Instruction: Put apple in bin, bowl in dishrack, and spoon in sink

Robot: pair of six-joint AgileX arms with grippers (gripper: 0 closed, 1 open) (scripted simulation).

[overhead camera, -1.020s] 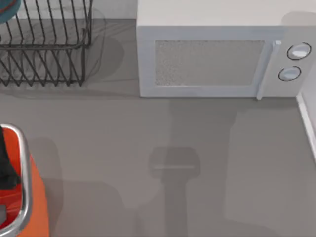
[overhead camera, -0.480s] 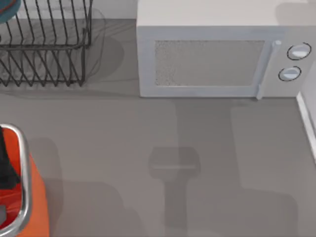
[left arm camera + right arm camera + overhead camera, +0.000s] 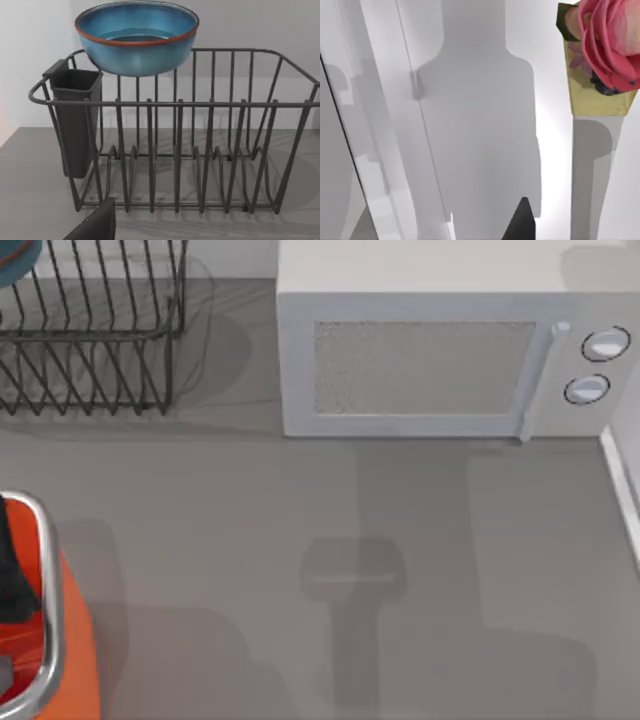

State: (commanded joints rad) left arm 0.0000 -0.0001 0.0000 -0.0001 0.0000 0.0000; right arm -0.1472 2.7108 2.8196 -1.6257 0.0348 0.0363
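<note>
The teal-blue bowl (image 3: 136,36) with its reddish-brown rim rests upright on the far top rail of the dark wire dishrack (image 3: 200,150). From above, the dishrack (image 3: 95,330) stands at the back left, with an edge of the bowl (image 3: 12,258) at the corner. The orange bin (image 3: 70,650) with its silver rim stands at the front left. One dark fingertip (image 3: 97,225) of my left gripper shows low in front of the rack, apart from it. A dark fingertip (image 3: 522,222) of my right gripper faces a white wall. The apple, spoon and sink are out of view.
A white microwave (image 3: 440,350) fills the back middle and right. A dark utensil cup (image 3: 75,120) hangs on the rack's end. A dark shape (image 3: 10,570) sits over the bin at the left edge. A pink flower in a yellow pot (image 3: 602,55) stands by the wall.
The broad shadow on the right of the table has shifted and narrowed. The bowl, rack, bin and microwave stay put.
</note>
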